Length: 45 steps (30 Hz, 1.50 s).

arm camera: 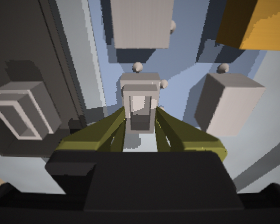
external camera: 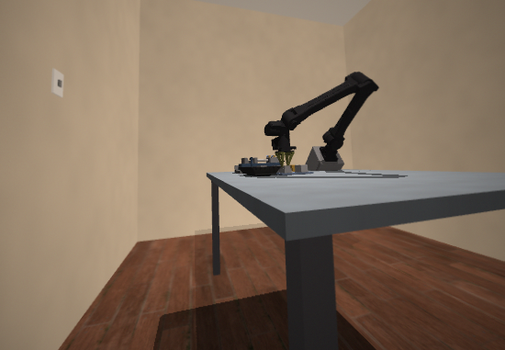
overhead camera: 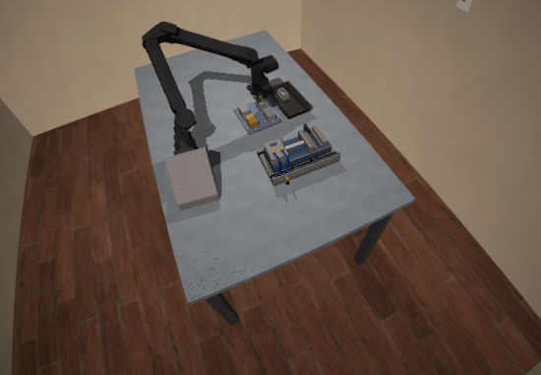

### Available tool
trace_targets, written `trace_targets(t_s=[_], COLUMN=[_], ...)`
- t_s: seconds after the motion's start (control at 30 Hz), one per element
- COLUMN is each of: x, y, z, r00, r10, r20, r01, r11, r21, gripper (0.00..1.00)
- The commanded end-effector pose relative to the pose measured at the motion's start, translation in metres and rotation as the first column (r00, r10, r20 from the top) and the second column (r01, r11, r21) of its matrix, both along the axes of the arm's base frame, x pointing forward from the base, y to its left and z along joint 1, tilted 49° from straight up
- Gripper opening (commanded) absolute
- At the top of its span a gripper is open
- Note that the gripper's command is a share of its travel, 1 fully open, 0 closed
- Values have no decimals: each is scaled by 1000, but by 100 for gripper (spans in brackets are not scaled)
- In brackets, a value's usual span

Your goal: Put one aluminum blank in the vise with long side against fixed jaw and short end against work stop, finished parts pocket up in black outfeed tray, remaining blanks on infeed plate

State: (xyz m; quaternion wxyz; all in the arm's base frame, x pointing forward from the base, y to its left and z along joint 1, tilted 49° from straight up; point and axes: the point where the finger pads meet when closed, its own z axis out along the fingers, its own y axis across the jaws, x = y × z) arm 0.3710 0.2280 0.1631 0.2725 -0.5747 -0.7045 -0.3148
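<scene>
My gripper (overhead camera: pixel 261 100) (external camera: pixel 285 164) (arm camera: pixel 140 111) is shut on a gray finished part (arm camera: pixel 141 87), pocket up, low at the infeed plate's edge; whether it touches the plate is unclear. A gray strip shows just beyond the part. The infeed plate (overhead camera: pixel 256 130) (arm camera: pixel 187 75) also bears a gray blank (overhead camera: pixel 269 114) (arm camera: pixel 142 25), a yellow brass blank (overhead camera: pixel 252 120) (arm camera: pixel 257 25) and another gray blank (overhead camera: pixel 244 109) (arm camera: pixel 232 105). A second finished part (overhead camera: pixel 282 93) (arm camera: pixel 37 112) lies pocket up in the black outfeed tray (overhead camera: pixel 297 108) (arm camera: pixel 25 45). The vise (overhead camera: pixel 306 169) has blue hoses at its left block.
The tray stands close beside the infeed plate. Short pins (arm camera: pixel 137 66) (arm camera: pixel 223 67) rise from the plate around the blocks. The vise's raised blocks (overhead camera: pixel 306 141) (overhead camera: pixel 321 136) stand at its left and right ends. A large gray box (overhead camera: pixel 192 178) stands by the arm's base.
</scene>
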Motion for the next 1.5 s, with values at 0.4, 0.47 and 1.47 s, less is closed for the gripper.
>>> trace_targets(t_s=[0.4,0.47,1.47], x=[7,7,14], y=[-16,-16,-94], z=[24,24,86], r00=[1000,1000,1000], r10=[2,2,-7], r20=[25,25,22], r01=[-2,-2,7], r11=[1000,1000,1000], r21=[5,5,2], gripper=[0,0,0])
